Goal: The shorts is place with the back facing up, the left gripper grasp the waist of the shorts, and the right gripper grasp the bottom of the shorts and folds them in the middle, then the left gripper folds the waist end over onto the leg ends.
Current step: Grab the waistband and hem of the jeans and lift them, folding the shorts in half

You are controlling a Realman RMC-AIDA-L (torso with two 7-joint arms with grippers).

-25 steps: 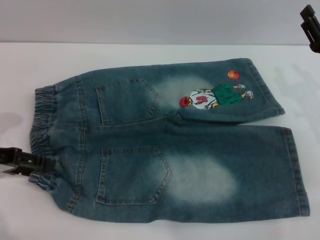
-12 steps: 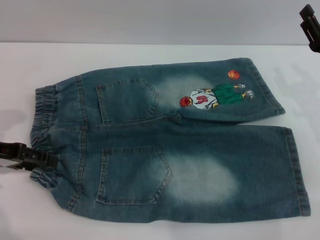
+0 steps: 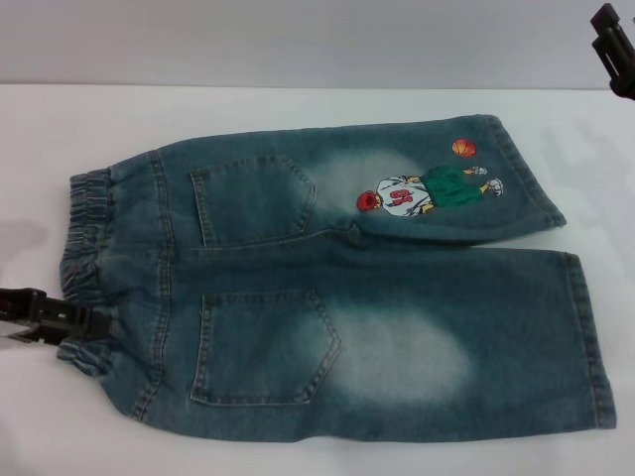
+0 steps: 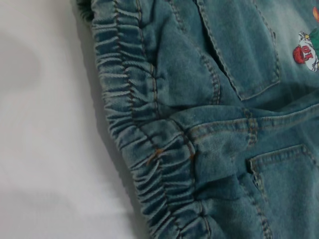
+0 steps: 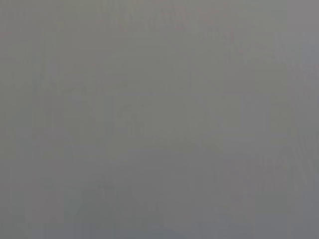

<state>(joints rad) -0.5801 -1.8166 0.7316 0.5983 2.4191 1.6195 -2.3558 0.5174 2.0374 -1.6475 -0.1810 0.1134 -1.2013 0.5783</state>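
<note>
The denim shorts [image 3: 327, 288] lie flat on the white table [image 3: 298, 109] with both back pockets facing up. The elastic waist [image 3: 84, 238] is at the left and the leg ends [image 3: 585, 337] are at the right. A cartoon basketball figure [image 3: 427, 188] is stitched on the far leg. My left gripper [image 3: 74, 322] is at the near part of the waistband, touching its edge. The left wrist view shows the gathered waistband [image 4: 139, 139] close up, and a pocket [image 4: 239, 50]. My right gripper [image 3: 613, 45] hangs at the far right, above and apart from the shorts, fingers spread.
Bare white table surrounds the shorts, with a grey wall [image 3: 298, 40] behind the table's far edge. The near leg's hem reaches close to the table's front right. The right wrist view shows only flat grey.
My left gripper stayed in place at the waistband edge. The shorts have stayed flat. My right gripper barely moved.
</note>
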